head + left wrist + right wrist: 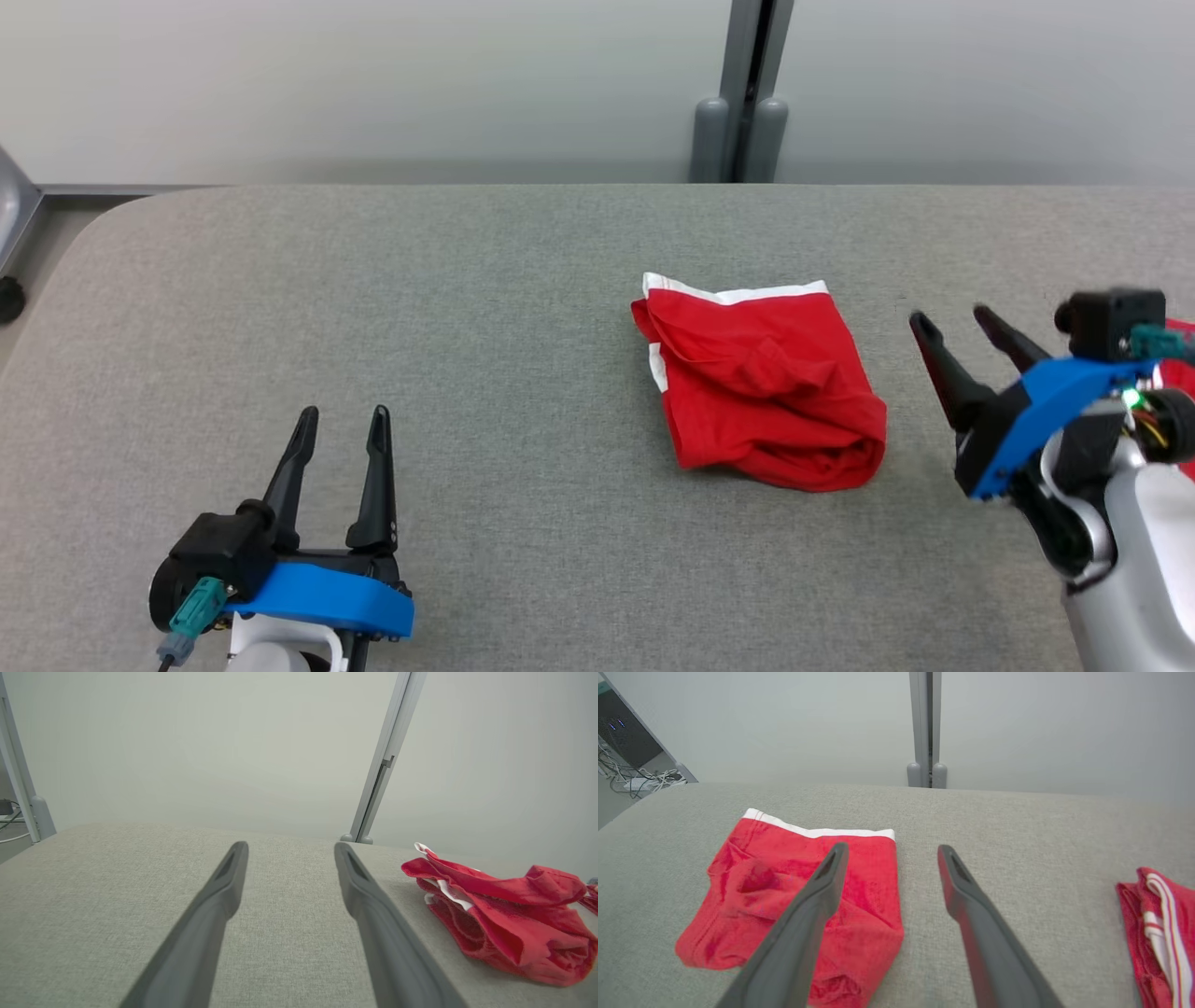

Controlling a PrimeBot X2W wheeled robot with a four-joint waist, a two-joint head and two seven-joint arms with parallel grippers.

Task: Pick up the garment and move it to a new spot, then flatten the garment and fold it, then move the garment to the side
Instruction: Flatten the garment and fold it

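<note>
Nearest, low on the left: left claw [344, 413], fingers wide apart, holding nothing. Further on, at the right: right claw [950, 315], fingers apart too, empty. Just left of that right claw, well apart from the left one, so nearer the right arm: red garment [761, 378], bunched up in the middle of the grey table [467, 280]. Lies long from near right to far left, white band [738, 295] at the far end
</note>
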